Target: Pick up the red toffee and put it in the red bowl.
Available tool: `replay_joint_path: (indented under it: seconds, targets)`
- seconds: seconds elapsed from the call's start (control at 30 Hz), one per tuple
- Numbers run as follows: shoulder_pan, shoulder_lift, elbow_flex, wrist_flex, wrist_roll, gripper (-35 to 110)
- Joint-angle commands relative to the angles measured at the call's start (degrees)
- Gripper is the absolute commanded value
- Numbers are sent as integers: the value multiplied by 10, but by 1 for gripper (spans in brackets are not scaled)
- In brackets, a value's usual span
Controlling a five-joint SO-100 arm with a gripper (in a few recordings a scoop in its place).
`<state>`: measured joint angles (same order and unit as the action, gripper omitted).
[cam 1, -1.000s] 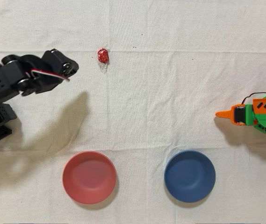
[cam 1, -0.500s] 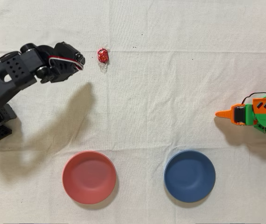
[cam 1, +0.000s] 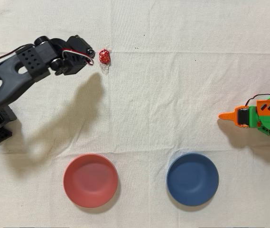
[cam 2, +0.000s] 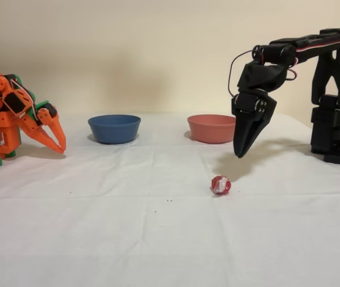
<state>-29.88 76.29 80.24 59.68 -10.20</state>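
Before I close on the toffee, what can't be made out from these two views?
- Overhead view: the gripper fingertips sit under the arm's wrist, so their gap is hidden.
- Fixed view: the gripper fingers overlap edge-on; open or shut is unclear.
- Fixed view: the red bowl inside is hidden by its wall.
- The red toffee wrapper ends are too small to trace.

My overhead view looks straight down on the red bowl (cam 1: 90,180); my low fixed view faces it (cam 2: 211,128) across the shared cloth.

One red toffee (cam 1: 104,56); two bowls, one red bowl (cam 1: 90,180), one blue bowl (cam 1: 192,179); two arms
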Motion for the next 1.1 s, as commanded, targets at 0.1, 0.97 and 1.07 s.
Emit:
replay_joint_path:
  seconds: [0.1,0.97,1.07]
  targets:
    - [-10,-14,-82,4,17,2]
    - [-8,-88,-113,9,34,29]
    - [-7,-98,-112,8,31,30]
